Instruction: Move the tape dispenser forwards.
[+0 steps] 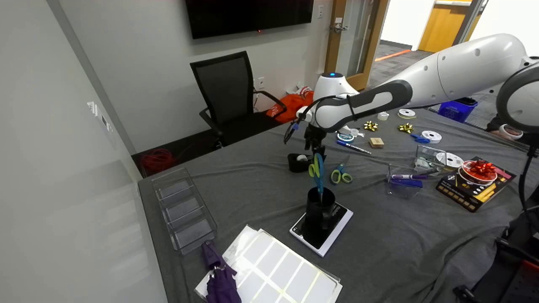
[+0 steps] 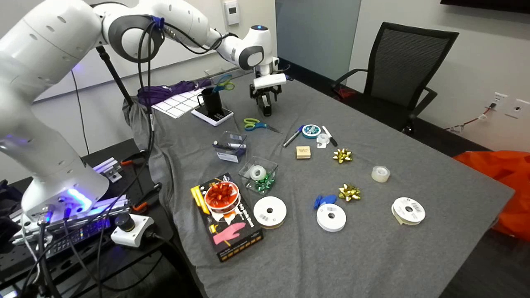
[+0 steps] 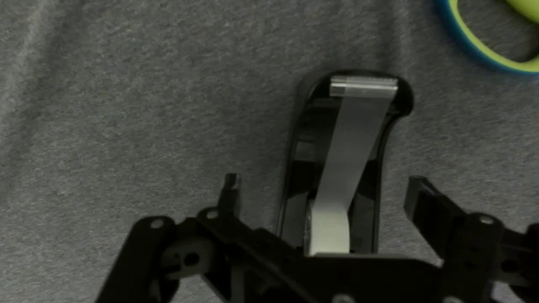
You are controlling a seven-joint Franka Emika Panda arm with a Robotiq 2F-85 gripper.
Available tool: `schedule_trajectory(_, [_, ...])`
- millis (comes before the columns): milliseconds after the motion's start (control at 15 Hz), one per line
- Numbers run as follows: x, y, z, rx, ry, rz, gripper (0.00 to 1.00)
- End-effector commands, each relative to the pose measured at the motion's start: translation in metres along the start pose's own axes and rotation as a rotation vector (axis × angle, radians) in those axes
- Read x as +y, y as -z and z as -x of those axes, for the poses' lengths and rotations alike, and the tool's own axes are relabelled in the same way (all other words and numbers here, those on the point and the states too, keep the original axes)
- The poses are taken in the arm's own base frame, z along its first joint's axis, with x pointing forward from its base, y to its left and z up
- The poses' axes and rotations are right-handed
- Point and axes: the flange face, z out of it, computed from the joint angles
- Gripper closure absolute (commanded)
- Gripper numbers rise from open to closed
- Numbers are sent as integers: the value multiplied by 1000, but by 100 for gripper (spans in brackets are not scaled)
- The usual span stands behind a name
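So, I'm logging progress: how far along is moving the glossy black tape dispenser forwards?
Looks done: positioning; in the wrist view the open black end effector flanks the glossy black tape dispenser. In hand: apparently the grasp; grey cloth shows between the dispenser and both fingertips. Left, probably: closing, then moving it forwards.

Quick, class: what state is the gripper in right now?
Gripper: open, holding nothing; it straddles the tape dispenser in the wrist view, with a gap on each side.

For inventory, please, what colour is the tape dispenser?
The tape dispenser is black, clearest in the wrist view.
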Motion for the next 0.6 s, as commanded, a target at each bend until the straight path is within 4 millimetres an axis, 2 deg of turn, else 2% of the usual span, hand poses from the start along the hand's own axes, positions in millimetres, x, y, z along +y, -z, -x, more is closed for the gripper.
schedule_trajectory(0, [0, -16, -9, 2, 54, 25, 0])
schedule_trajectory(133, [-5, -24, -13, -1, 68, 23, 0])
schedule_trajectory(267, [-8, -31, -17, 4, 77, 20, 26])
schedule_trajectory(533, [-7, -32, -20, 13, 62, 19, 55])
